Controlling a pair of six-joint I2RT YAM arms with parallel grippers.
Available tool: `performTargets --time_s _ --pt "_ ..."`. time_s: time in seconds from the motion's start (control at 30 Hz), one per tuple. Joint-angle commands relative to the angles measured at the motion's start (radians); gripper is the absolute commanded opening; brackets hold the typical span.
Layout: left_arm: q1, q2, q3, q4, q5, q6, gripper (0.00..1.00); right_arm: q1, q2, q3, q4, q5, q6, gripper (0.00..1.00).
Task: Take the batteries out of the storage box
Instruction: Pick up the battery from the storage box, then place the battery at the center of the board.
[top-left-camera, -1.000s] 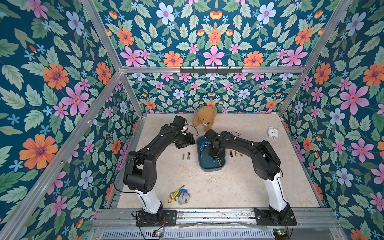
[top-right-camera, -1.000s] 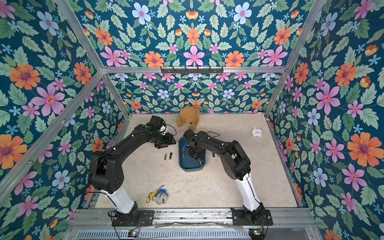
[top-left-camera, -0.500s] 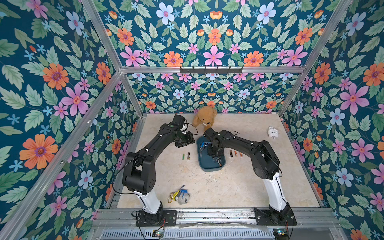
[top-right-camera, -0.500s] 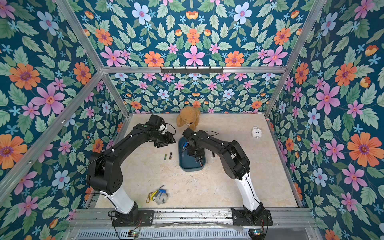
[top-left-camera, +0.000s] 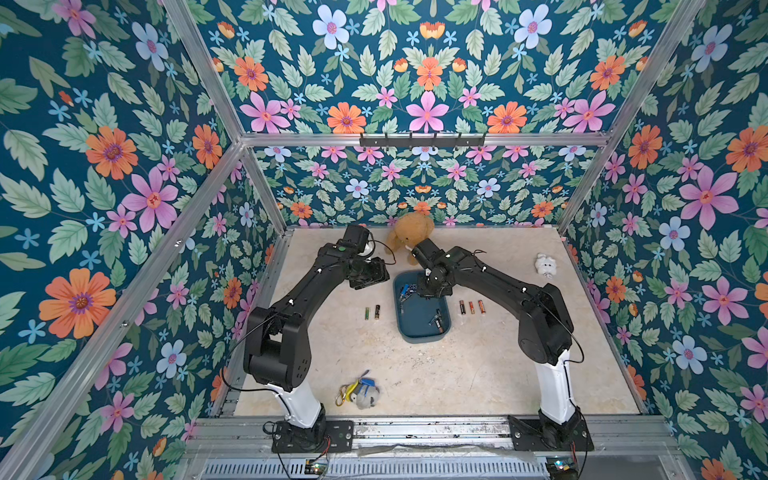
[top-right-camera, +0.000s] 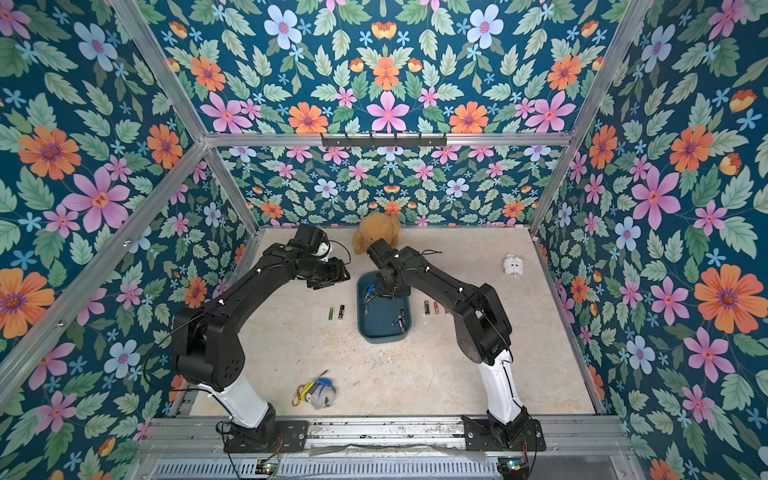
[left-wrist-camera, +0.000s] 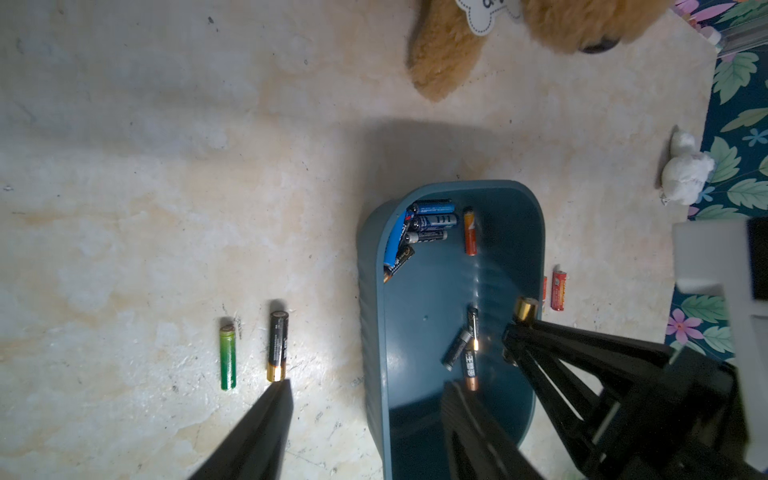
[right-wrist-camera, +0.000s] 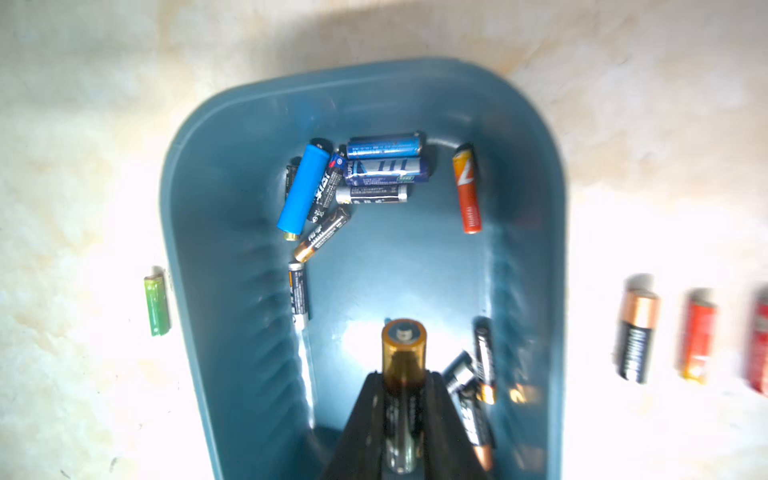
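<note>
Beige worktop (top-left-camera: 478, 365) w/ teal storage box (right-wrist-camera: 232, 208) near centre: right end effector (right-wrist-camera: 404, 380) clenched on a copper-top battery (right-wrist-camera: 404, 345) over the box, other batteries (right-wrist-camera: 384, 168) inside & beside it, left end effector (left-wrist-camera: 368, 385) released, empty.

storage box (top-left-camera: 419, 330): dark teal tray, rounded corners, low walls, flat on the desk (top-left-camera: 478, 365).
inside: blue and black batteries (right-wrist-camera: 353, 183) heaped at the far end, an orange one (right-wrist-camera: 467, 189) beside them, a few black nearer.
held battery (right-wrist-camera: 404, 345): black, copper-capped, clamped in the right pincer (right-wrist-camera: 403, 382) over the box.
outside: green-and-black pair (top-left-camera: 372, 312) on its left, three cells (top-left-camera: 471, 307) on its right.
</note>
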Motion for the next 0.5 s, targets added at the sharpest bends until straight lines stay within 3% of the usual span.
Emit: performTargets --time_s 0.0,0.47 --pt "-0.002 0.014 0.022 -0.011 -0.004 -0.007 0.64 -0.009 -0.041 -0.005 -0.048 0.043 -0.041 0.13" --pt "-0.019 0.065 0.077 -0.007 0.010 -0.008 0.64 -0.145 -0.256 -0.233 -0.053 0.091 -0.115 0.13"
